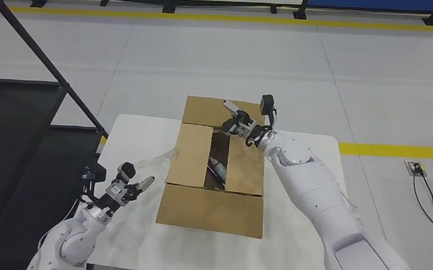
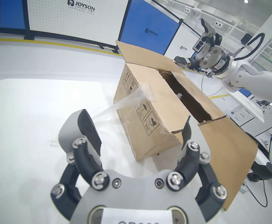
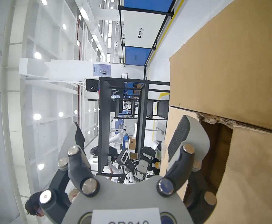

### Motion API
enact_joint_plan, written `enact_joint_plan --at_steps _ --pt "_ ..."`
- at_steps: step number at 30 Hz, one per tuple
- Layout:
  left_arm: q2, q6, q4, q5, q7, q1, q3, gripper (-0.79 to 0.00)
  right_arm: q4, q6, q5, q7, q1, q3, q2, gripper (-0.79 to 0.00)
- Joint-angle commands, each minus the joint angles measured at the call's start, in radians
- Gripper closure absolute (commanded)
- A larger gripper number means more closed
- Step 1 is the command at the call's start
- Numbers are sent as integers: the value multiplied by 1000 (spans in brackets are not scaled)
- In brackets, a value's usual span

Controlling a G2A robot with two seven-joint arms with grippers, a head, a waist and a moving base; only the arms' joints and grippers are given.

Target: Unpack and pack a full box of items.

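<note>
A brown cardboard box (image 1: 200, 199) (image 2: 148, 110) stands on the white table (image 1: 134, 136) with its top flaps partly apart, leaving a dark slot down the middle. Inside the slot lies a white bottle-like item (image 1: 217, 167). My right gripper (image 1: 226, 115) (image 3: 130, 122) hangs open over the box's far end, one finger by the torn flap edge (image 3: 214, 118). My left gripper (image 1: 140, 175) (image 2: 136, 118) is open near the table, to the left of the box. A strip of clear tape (image 2: 129, 101) stretches from the box's side to behind one of its fingers (image 2: 85, 125).
A black metal frame (image 1: 30, 128) stands along the table's left side. A small scrap of clear tape (image 2: 53, 141) lies on the table near my left gripper. The box's raised far flap (image 1: 206, 109) reaches past the table's back edge.
</note>
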Motion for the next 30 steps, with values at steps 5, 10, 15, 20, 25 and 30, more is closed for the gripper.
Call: enact_joint_plan --at_steps 5,10,15,20,25,30 --pt "-3 41 -21 -18 15 6 -1 -785 -118 81 -151 57 -30 -48 6 -785" --pt "-6 70 -37 -63 42 12 -12 -785 -162 154 -211 69 -44 -60 9 -785" --pt "-8 72 -41 -87 56 22 -19 -785 -169 205 -238 77 -51 -60 10 -785" --pt "-9 64 -41 -89 55 27 -17 -785 -164 247 -255 93 -52 -66 6 -785" --pt "-10 40 -49 -86 56 32 -9 -785 -139 250 -232 144 -51 -68 -7 -785" --pt "-11 14 -61 -91 50 41 -2 -785 -95 195 -171 192 -46 -52 -20 -785"
